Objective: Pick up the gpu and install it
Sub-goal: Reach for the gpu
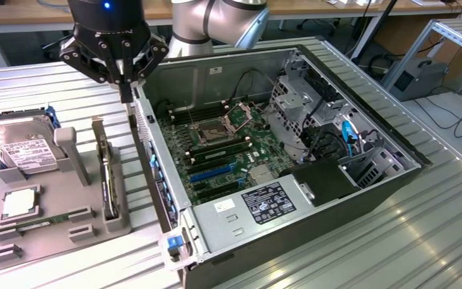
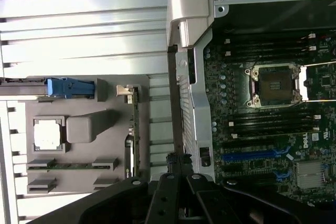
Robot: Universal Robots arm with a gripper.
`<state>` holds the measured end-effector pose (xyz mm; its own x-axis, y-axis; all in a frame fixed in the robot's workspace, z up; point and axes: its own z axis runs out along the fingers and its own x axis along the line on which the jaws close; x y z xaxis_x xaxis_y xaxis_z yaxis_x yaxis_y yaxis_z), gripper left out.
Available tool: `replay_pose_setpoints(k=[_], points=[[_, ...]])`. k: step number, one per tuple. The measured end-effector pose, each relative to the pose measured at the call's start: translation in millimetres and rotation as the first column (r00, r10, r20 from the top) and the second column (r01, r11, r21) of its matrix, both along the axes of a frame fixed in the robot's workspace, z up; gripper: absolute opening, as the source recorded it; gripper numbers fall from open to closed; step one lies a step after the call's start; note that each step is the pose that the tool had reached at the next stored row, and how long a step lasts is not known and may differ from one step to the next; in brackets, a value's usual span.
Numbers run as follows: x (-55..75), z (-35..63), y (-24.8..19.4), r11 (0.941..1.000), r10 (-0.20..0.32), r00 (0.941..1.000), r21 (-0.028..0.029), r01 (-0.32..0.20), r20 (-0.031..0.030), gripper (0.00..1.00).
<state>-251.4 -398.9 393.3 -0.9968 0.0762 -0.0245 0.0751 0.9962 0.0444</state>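
The gpu [image 1: 105, 174] stands on its long edge in a slot of the grey holder [image 1: 55, 235], on the exterior view's left beside the open computer case [image 1: 311, 229]. In the wrist view the gpu [image 2: 134, 129] appears as a thin dark card with a pale bracket at one end. My gripper [image 1: 126, 95] hangs above the gap between the holder and the case's rear wall, higher than the card and apart from it. Its fingers are shut with nothing between them. From the wrist, the gripper [image 2: 178, 160] points down near the case's rear wall [image 2: 197, 103].
The holder also carries a hard drive [image 1: 22, 147], a CPU [image 1: 18, 201] and a green RAM stick [image 1: 43, 221]. Inside the case lie the motherboard [image 1: 223, 150], its blue slots [image 1: 211, 174] and a drive cage [image 1: 295, 102]. All rests on a ribbed metal table [image 1: 423, 229].
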Motion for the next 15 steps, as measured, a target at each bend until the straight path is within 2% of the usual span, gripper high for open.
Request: replay_pose_setpoints(k=[15], points=[[-11.4, 0.0, 0.0, 1.0000, 0.000, 1.0000, 0.0000, 0.000, 0.0000, 0.11]])
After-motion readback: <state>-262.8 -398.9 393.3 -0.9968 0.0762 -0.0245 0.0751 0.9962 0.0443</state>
